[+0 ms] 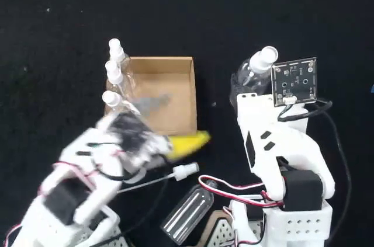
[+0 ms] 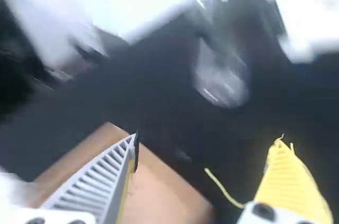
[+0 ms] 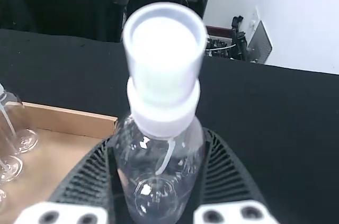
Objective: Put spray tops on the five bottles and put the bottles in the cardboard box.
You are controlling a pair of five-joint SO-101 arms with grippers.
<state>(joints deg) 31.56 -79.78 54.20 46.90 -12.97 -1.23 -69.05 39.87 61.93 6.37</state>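
Clear plastic bottle with a white spray top (image 3: 161, 128) sat clamped in the right gripper (image 3: 159, 142), to the right of the open brown cardboard box (image 1: 175, 66) and apart from it.
The right wrist view showed the black ribbed fingers (image 3: 85, 176) pressed against both sides of that bottle's body. Three more capped clear bottles (image 1: 113, 73) stood in a row inside the box along its left wall. The left gripper (image 2: 205, 140) hung by the box's near right corner, its grey finger (image 2: 100, 181) and yellow finger (image 2: 288, 179) spread apart with nothing between them. On the black table (image 1: 58, 25), nearer than the box, lay a loose white spray top (image 1: 186, 170) with its long thin tube. Just nearer again lay an uncapped clear bottle (image 1: 188, 212) on its side.
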